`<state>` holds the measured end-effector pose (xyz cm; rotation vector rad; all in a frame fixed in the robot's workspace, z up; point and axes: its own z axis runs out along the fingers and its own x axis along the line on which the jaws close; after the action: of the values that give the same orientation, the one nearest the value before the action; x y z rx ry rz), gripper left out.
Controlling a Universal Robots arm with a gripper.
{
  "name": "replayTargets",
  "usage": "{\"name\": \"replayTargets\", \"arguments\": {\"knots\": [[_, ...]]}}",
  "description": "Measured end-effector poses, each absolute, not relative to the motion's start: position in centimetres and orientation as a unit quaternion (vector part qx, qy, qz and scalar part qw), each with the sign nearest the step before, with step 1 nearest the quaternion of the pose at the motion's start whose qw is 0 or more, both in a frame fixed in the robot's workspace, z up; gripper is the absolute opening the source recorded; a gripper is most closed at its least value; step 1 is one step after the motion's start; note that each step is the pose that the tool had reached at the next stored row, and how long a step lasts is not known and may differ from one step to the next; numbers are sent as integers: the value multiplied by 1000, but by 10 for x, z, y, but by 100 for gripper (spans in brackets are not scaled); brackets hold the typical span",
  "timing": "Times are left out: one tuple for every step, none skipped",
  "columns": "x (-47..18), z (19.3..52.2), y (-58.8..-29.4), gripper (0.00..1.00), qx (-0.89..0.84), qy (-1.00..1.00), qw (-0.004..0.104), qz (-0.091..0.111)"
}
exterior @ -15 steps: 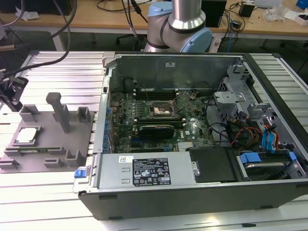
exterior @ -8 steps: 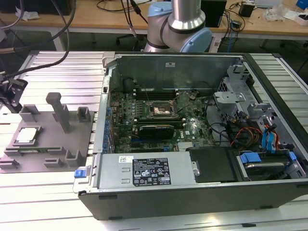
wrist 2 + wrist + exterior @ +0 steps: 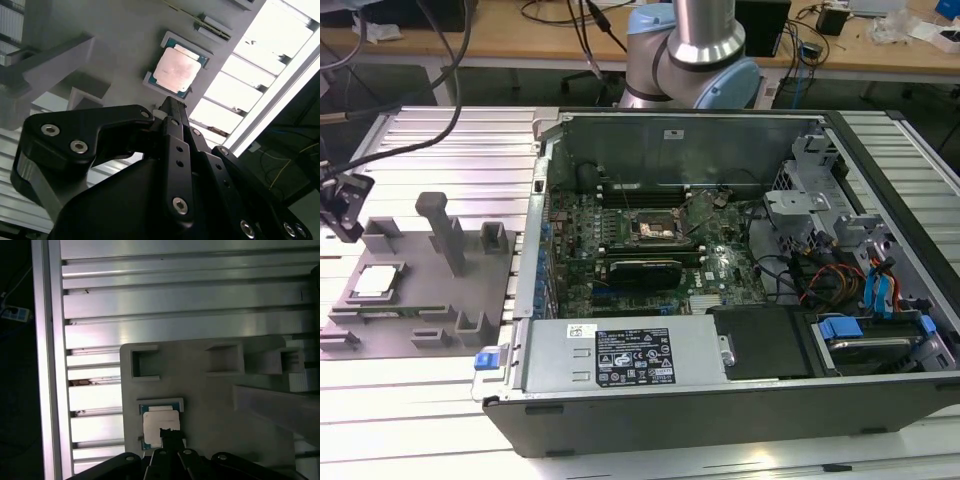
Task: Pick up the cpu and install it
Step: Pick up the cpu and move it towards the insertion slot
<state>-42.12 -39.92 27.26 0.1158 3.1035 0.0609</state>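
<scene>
The cpu (image 3: 375, 282) is a flat square chip with a shiny silver top, lying in a recess of the grey fixture (image 3: 430, 305) at the exterior view's left. My gripper (image 3: 342, 205) hangs above and a little beyond it, apart from the chip. In both wrist views the black fingertips (image 3: 170, 104) (image 3: 169, 432) come together into one point just short of the cpu (image 3: 179, 69) (image 3: 160, 419), with nothing between them. The dark motherboard socket (image 3: 655, 228) with its metal frame sits inside the open computer case (image 3: 720, 400).
The grey fixture carries a tall post (image 3: 445, 235) and several raised blocks (image 3: 492, 240) around the chip. The ribbed aluminium table (image 3: 440, 140) runs under everything. Cables hang at the far left (image 3: 410, 90). The arm's base (image 3: 695, 50) stands behind the case.
</scene>
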Motion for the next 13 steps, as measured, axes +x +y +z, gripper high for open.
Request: {"name": "replayTargets", "arguments": {"knots": [[-422,271,-399,11,37,999,18,20],[-424,268,-399,11,37,999,18,20],[-424,267,-399,11,37,999,18,20],[-425,265,-399,11,37,999,18,20],[-426,262,-399,11,37,999,18,20],[-427,260,-399,11,37,999,18,20],[-427,259,-399,11,37,999,18,20],[-427,255,-399,11,37,999,18,20],[-427,253,-399,11,37,999,18,20],[-427,252,-399,11,37,999,18,19],[-427,250,-400,11,37,999,18,19],[-427,249,-400,11,37,999,18,19],[-427,247,-401,11,37,999,18,19]]}}
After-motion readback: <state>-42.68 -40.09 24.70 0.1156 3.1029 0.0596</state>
